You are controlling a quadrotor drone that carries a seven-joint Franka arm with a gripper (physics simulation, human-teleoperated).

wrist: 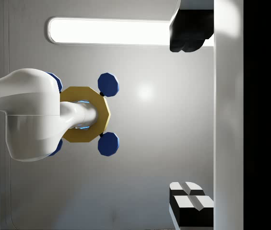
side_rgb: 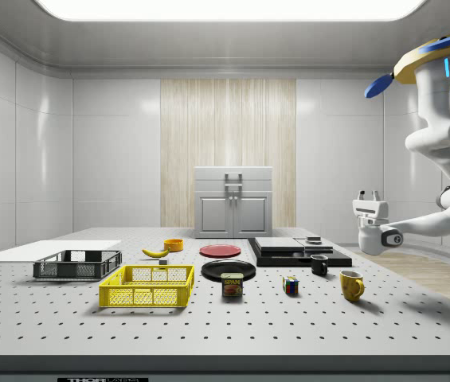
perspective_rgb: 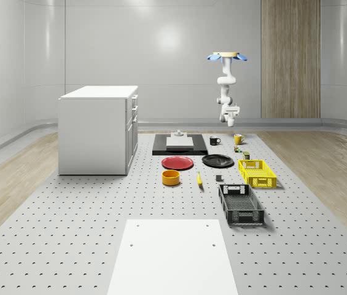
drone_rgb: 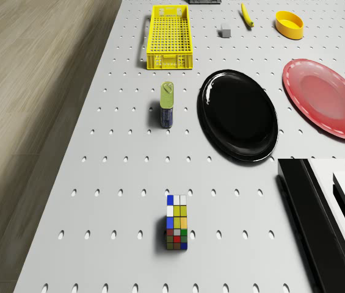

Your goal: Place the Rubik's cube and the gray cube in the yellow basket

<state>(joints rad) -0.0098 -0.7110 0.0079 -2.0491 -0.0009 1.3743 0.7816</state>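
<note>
Multicoloured Rubik's cube (drone_rgb: pixel 177 221) sits untouched, well short of your yellow mesh basket (drone_rgb: pixel 171 35); the drone hovers high beside it, gripper (side_rgb: pixel 370 196) fingers apart—descend first.

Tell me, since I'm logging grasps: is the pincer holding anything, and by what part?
Nothing is held. The pincer points upward in the air with nothing between its fingers, while the Rubik's cube and gray cube sit on the table.

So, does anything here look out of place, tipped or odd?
Nothing on the table is spilled or tipped. Only the tool looks odd: it points up at the ceiling, away from the Rubik's cube, while the drone hovers high above that end.
</note>
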